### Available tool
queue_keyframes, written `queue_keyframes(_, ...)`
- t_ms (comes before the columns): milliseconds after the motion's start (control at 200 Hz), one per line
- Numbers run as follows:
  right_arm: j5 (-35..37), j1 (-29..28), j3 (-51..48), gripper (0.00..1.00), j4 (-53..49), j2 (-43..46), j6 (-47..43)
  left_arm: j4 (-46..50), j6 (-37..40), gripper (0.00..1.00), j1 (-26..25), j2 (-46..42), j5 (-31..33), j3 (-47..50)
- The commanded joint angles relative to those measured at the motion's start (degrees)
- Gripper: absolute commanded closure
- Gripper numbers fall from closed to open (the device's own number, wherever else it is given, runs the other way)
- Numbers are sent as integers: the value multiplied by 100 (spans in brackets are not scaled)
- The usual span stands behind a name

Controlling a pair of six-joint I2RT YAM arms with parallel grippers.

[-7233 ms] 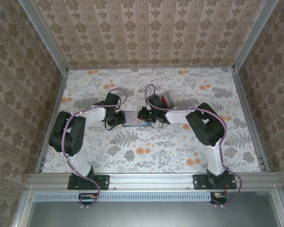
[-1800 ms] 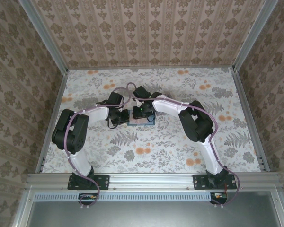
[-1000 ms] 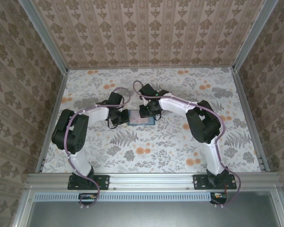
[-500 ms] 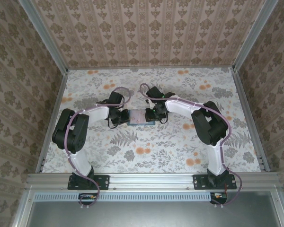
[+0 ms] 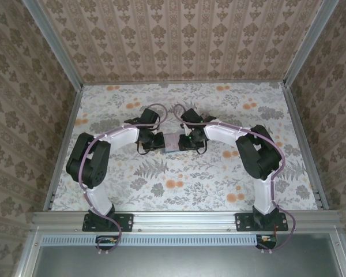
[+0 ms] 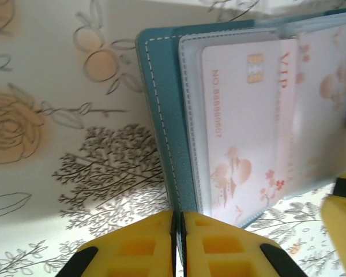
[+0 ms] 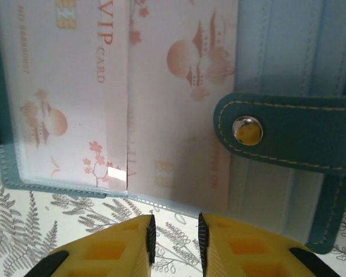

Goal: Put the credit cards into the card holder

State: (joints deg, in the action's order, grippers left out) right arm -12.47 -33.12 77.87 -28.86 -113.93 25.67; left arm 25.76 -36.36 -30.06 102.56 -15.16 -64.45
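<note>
Teal card holder [image 5: 171, 142] lying open on the floral table [image 5: 219, 179] between both arms, pale VIP credit cards [image 7: 57, 98] sitting in its clear sleeves, left gripper [image 6: 177, 222] pressing its pads together at the holder's edge, right gripper [image 7: 174, 224] hovering just beside it, fingers slightly parted around nothing.

The teal card holder [image 5: 172, 142] lay open at the middle of the desk [image 5: 219, 184], lighter blue inside; pale pink-printed credit cards [image 7: 57, 98] overlapped in its clear sleeves
</note>
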Motion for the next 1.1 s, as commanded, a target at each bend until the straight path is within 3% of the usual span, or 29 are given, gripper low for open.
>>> queue_keyframes(0, -55, 158, -109, 71, 279, 182, 197, 283, 85, 87, -19, -133, 118, -154)
queue_keyframes(105, -128, 192, -86, 71, 318, 289, 234, 366, 91, 87, 119, -303, 359, 22)
queue_keyframes(335, -20, 371, -61, 71, 388, 206, 237, 203, 80, 86, 535, -695, 259, 293)
queue_keyframes(715, -65, 483, 228, 69, 411, -144, 151, 115, 47, 85, -183, 423, -96, -869)
queue_keyframes(1095, -169, 477, 169, 69, 508, -338, 191, -196, -19, 86, -210, 1018, -193, -645)
